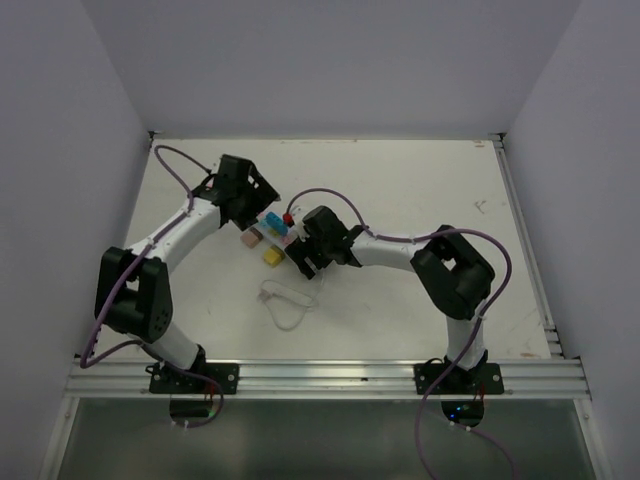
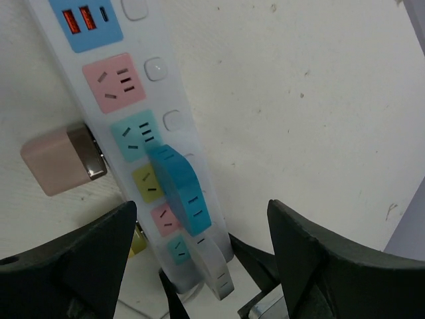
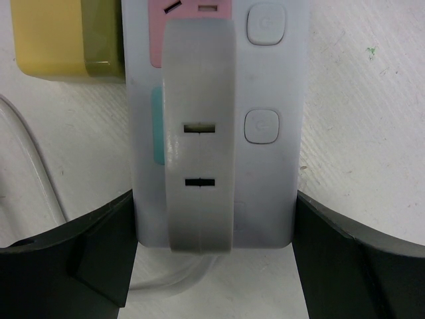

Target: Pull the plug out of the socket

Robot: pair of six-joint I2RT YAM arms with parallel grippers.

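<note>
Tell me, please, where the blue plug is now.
In the left wrist view, the blue plug sits on the socket, beside the white plug.

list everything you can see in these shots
power strip: one, white with pastel faces, mid-table
blue plug: one, blue, in the strip
white plug: one, white, in the strip's end
pink cube: one, pink, beside the strip
yellow cube: one, yellow, beside the strip
cord: one, white, looped near the strip
table: one, white, under everything
left arm: one, black and white, jaws open over the strip
right arm: one, black and white, jaws clamped on the strip's end
</note>
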